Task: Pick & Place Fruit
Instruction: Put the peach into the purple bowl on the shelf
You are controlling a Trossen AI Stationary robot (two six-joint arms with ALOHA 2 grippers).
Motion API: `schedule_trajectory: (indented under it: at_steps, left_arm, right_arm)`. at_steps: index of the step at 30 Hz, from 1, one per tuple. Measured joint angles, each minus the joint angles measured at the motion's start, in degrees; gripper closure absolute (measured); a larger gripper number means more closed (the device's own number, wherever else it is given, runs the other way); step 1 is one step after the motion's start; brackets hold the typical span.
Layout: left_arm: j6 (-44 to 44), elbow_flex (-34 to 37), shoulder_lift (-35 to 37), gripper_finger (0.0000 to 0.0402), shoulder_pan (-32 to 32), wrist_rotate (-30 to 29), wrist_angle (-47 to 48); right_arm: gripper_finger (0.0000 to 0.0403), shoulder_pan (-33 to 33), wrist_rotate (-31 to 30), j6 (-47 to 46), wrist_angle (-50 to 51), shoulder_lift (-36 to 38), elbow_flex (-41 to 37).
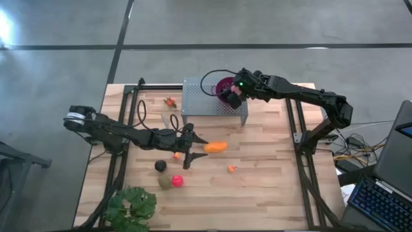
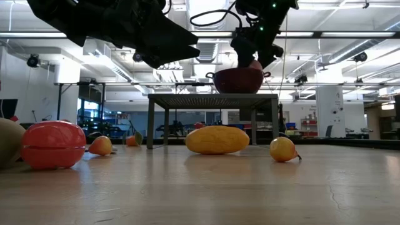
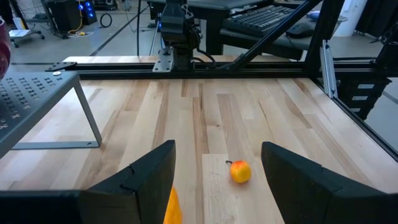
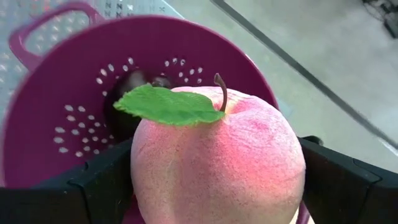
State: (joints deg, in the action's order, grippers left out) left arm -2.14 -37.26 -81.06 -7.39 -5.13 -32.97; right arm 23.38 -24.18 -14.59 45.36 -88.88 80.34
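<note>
- Filling the right wrist view, a pink peach (image 4: 217,165) with a green leaf and stem sits clamped between the right end effector's (image 4: 214,186) two dark fingers (image 4: 102,183). Right behind and below it is the purple bowl (image 4: 68,124), with a dark fruit (image 4: 127,87) already lying inside. The peach is over the bowl's hollow, so the coming release turns on a short straight drop.
- Left wrist view: the left end effector (image 3: 214,180) stands partly spread and empty above the tabletop (image 3: 249,118). A small orange fruit (image 3: 240,172) lies on the wood between and just ahead of the fingers; the tip of the long orange fruit (image 3: 172,208) shows beside one finger.
- High view: the right end effector (image 1: 233,95) is over the bowl on the grey perforated stand (image 1: 209,102) at the far side. The left end effector (image 1: 193,149) hovers mid-tabletop, the long orange fruit (image 1: 215,147) just beyond it, its long axis running roughly in line with that arm's reach. A black ball (image 1: 160,166), a red ball (image 1: 177,181) and an olive piece (image 1: 165,182) lie nearer the left arm, beside a leafy plant (image 1: 132,206).
- Low view: the long orange fruit (image 2: 217,139) lies on its side; the bowl (image 2: 239,80) stands on the stand, the right end effector above it.
</note>
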Motion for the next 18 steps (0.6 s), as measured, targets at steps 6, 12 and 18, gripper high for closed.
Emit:
schedule_trajectory:
  at_steps: [6, 12, 18]
  left_arm:
    - [0.1, 0.0, 0.0, 0.0158, 0.0, 0.0, 0.0]
    - [0.2, 0.0, 0.0, 0.0158, 0.0, 0.0, 0.0]
    - [0.2, 0.0, 0.0, 0.0158, 0.0, 0.0, 0.0]
  right_arm:
    - [0.0032, -0.6, 0.0, 1.4, 0.2, 0.0, 0.0]
    - [0.0032, -0.4, -0.7, 0.1, 0.2, -0.1, 0.0]
    - [0.0032, -0.5, -1.5, -1.9, 0.3, -0.1, 0.0]
